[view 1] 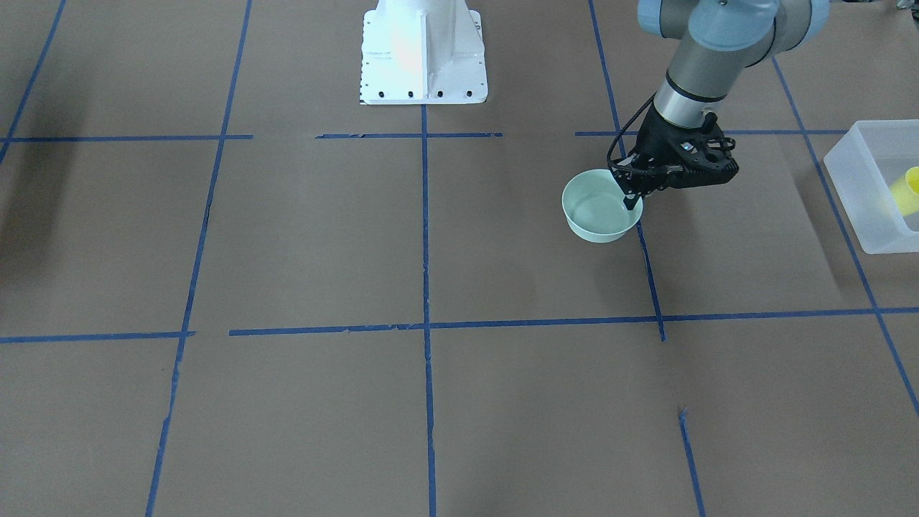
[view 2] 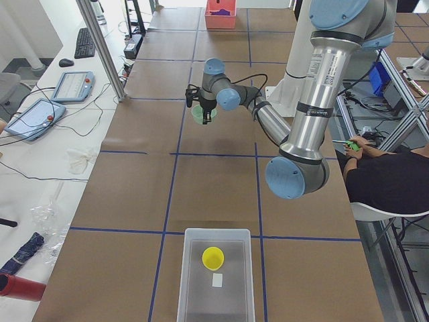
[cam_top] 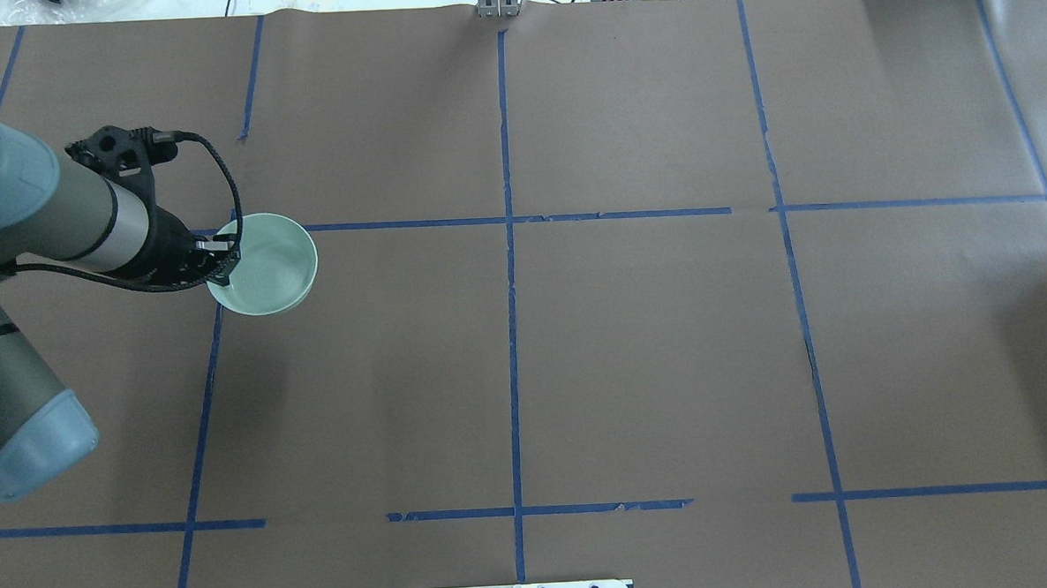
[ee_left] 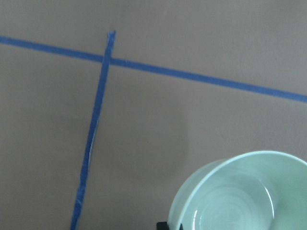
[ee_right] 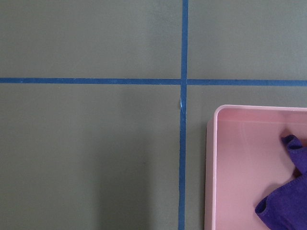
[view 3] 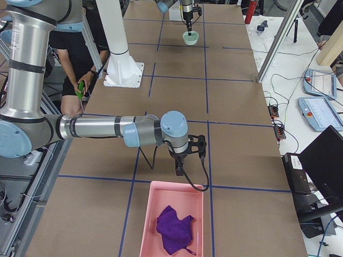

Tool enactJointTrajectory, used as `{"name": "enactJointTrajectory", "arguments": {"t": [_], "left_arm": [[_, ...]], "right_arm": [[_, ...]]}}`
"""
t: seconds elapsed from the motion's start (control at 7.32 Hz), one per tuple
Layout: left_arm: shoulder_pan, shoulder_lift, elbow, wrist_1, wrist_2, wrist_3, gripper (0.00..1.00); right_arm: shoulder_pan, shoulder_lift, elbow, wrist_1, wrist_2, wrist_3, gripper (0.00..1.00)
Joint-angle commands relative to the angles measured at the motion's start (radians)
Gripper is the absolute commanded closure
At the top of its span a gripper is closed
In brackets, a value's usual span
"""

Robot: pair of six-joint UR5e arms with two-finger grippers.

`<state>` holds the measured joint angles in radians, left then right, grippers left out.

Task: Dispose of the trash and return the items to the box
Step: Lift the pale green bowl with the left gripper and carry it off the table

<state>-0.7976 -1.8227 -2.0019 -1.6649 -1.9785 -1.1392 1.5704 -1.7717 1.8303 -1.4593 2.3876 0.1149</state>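
My left gripper (view 1: 632, 195) (cam_top: 224, 258) is shut on the near rim of a pale green bowl (view 1: 597, 213) (cam_top: 268, 268), one finger inside and one outside. The bowl looks empty and seems held well above the brown table; it fills the lower right of the left wrist view (ee_left: 244, 191). The yellow cup (view 1: 909, 189) (view 2: 213, 257) lies inside the translucent white box (view 1: 858, 179) (view 2: 194, 282) at the table's left end. My right gripper (view 3: 180, 167) hovers by a pink tray at the other end; I cannot tell whether it is open or shut.
The pink tray (view 3: 153, 214) (ee_right: 225, 158) holds a purple cloth (view 3: 174, 229) (ee_right: 283, 201). The white robot base (view 1: 423, 57) stands mid-table at my side. A seated person (view 2: 382, 181) is behind the robot. Blue tape lines cross the brown table.
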Motion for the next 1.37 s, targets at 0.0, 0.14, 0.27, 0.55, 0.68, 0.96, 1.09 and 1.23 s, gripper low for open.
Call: {"name": "enactJointTrajectory", "arguments": {"t": [0.0,0.14,0.27,0.55,0.68,0.96,1.09,1.23], "left_arm": [[-0.131,0.008,0.035,0.025,-0.077,0.209,1.0],[-0.173,0.014,0.06,0.028,-0.079,0.273,1.0],[-0.205,0.026,0.084,0.028,-0.079,0.326,1.0],[-0.299,0.058,0.138,0.024,-0.098,0.477,1.0],[-0.366,0.065,0.17,0.022,-0.129,0.574,1.0],[-0.474,0.112,0.186,0.027,-0.126,0.737,1.0],[-0.532,0.149,0.195,0.025,-0.123,0.828,1.0],[-0.592,0.16,0.23,0.025,-0.117,0.927,1.0]], "right_arm": [[0.003,0.064,-0.054,-0.01,0.01,0.006,0.0],[0.003,0.09,-0.09,-0.007,0.013,0.006,0.0],[0.003,0.097,-0.095,-0.01,0.028,0.008,0.0],[0.003,0.098,-0.092,-0.015,0.079,0.008,0.0],[0.005,0.097,-0.089,-0.015,0.09,0.008,0.0],[0.005,0.094,-0.085,-0.01,0.088,0.008,0.0],[0.005,0.094,-0.083,-0.01,0.088,0.008,0.0],[0.005,0.09,-0.083,-0.009,0.087,0.008,0.0]]}}
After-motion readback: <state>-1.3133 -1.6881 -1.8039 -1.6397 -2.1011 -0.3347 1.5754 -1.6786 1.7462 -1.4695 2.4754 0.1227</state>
